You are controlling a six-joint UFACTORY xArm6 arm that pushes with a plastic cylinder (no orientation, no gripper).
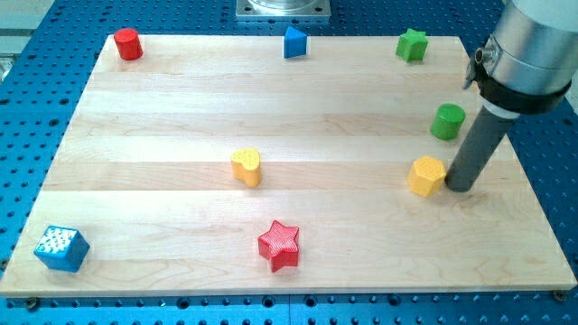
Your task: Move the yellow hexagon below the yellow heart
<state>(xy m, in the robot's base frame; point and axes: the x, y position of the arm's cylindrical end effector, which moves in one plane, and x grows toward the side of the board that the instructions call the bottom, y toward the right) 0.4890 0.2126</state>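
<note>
Camera view. A wooden board is laid on a blue perforated table. Eight blocks are counted on the board: two yellow, two red, two green plus one blue near the top edge, and one further blue block at the bottom left, making eight in all.

The yellow hexagon is located at the view's right, in the middle band of the board. My tip is set on the board just beside the hexagon's right face; whether contact is made cannot be told. No fingers are fitted to the rod, so no open or closed state applies.

The yellow heart is located near the board's centre, well apart from the hexagon, to the view's left of it.

Surrounding items:
- A green cylinder is placed just above the hexagon and beside the rod.
- A red star is placed below the heart, slightly to its right.
- A green star is placed at the top right.
- A blue triangular block is placed at the top centre.
- A red cylinder is placed at the top left.
- A blue cube, dotted white on top, is placed at the bottom left corner.

The bare board lies between hexagon and heart.
</note>
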